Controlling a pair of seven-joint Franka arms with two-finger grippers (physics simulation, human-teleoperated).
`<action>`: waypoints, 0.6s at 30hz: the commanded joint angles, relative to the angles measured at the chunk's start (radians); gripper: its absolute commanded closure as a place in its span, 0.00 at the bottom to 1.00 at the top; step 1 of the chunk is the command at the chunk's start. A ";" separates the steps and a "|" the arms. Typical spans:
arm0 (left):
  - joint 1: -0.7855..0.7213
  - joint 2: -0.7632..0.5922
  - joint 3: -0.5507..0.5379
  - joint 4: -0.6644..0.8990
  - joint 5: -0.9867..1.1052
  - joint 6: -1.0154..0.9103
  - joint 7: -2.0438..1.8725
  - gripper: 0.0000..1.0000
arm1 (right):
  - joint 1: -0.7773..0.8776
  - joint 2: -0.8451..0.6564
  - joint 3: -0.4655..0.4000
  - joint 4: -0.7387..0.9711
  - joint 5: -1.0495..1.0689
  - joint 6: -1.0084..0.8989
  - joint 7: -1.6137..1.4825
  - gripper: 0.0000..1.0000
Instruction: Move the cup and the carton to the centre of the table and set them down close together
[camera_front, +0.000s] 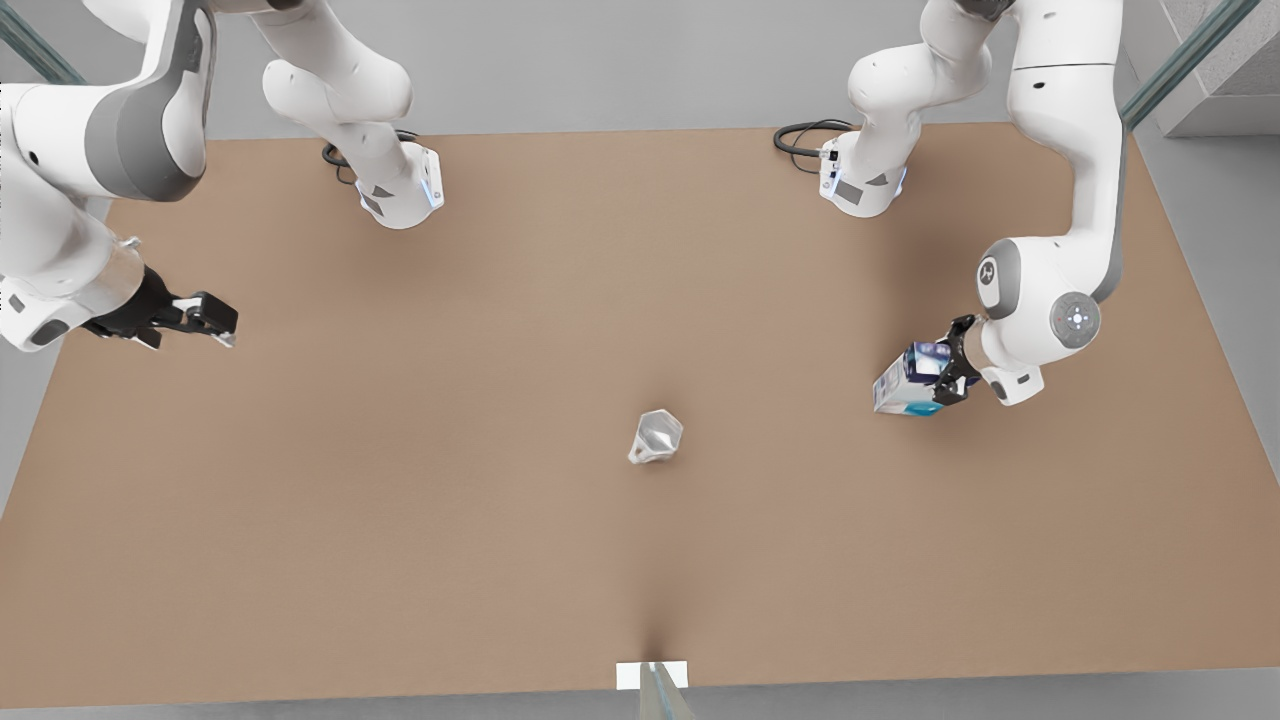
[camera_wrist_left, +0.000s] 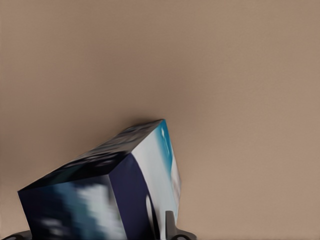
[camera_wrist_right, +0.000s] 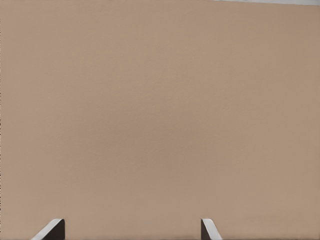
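Hidden or cut off: in the left wrist view the carton (camera_wrist_left: 107, 187) is running off the picture's edge, so its near end and most of the fingers (camera_wrist_left: 170, 225) gripping it are not showing; its print is too smeared to read; in the right wrist view the two fingertips (camera_wrist_right: 209, 231) are poking in as small wedges, the rest of that gripper being out of frame.

Carton: a white box with a dark blue band and teal print; it is hanging tilted above the table (camera_front: 400, 520) on the front view's right, clear of the surface, well apart from the cup.

Cup: the cup (camera_front: 655, 437) is sitting near the middle of the table, alone; silvery-grey, faceted at the rim and narrowing toward its base; whether it is standing upright or leaning is hard to tell from the front view.

Left gripper: the left gripper (camera_front: 950, 372) is clamping the carton between its dark fingers — it is sitting at the carton's far-right end in the front view.

Right gripper: the right gripper (camera_front: 205, 322) is hovering over the table's edge on the front view's left, holding nothing; its fingertips are standing wide apart over bare brown tabletop.

Table: a plain matte light-brown top.
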 joint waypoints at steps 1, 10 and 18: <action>0.000 0.000 0.000 0.000 0.000 -0.002 0.000 0.34 | 0.048 0.000 0.000 0.000 -0.001 0.000 0.000 0.00; 0.000 0.000 -0.002 0.005 0.000 -0.002 -0.022 0.44 | 0.048 0.001 0.000 0.000 0.003 0.000 0.003 0.00; -0.003 -0.018 0.000 0.021 0.000 -0.006 -0.020 0.43 | 0.048 0.003 0.000 0.002 0.002 0.000 0.002 0.00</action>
